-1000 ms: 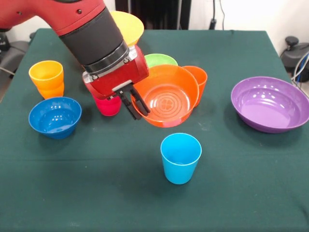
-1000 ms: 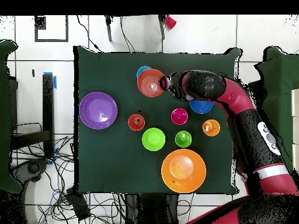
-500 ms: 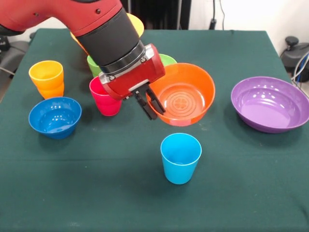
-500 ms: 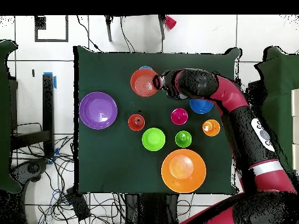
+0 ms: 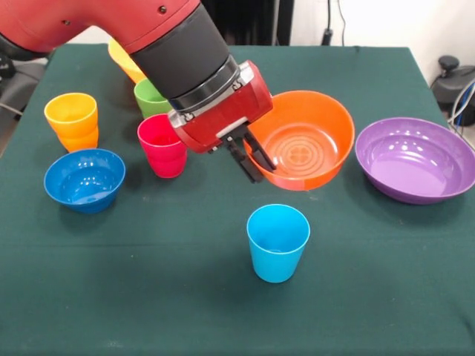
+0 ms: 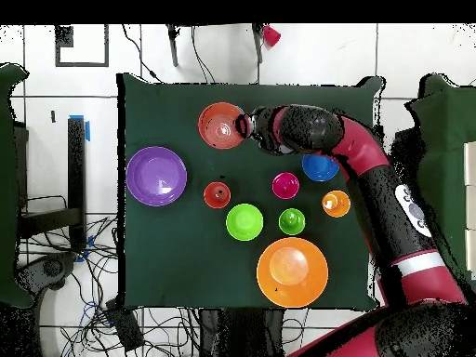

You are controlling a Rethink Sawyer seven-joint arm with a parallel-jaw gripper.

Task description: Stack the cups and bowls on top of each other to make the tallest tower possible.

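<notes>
My gripper is shut on the near-left rim of the orange bowl and holds it tilted above the table. It also shows in the overhead view beside the bowl. The light blue cup stands upright below and in front of the bowl. The magenta cup, green cup and yellow-orange cup stand to the left. The blue bowl is front left and the purple bowl is right. The orange cup and light green bowl show only overhead.
The large yellow bowl sits near the robot's side of the table, mostly hidden behind my arm in the front view. The green table has bare cloth along its front edge.
My gripper has carried the orange bowl to the right and slightly up in the front view. The green and magenta cups have come out from behind my arm.
</notes>
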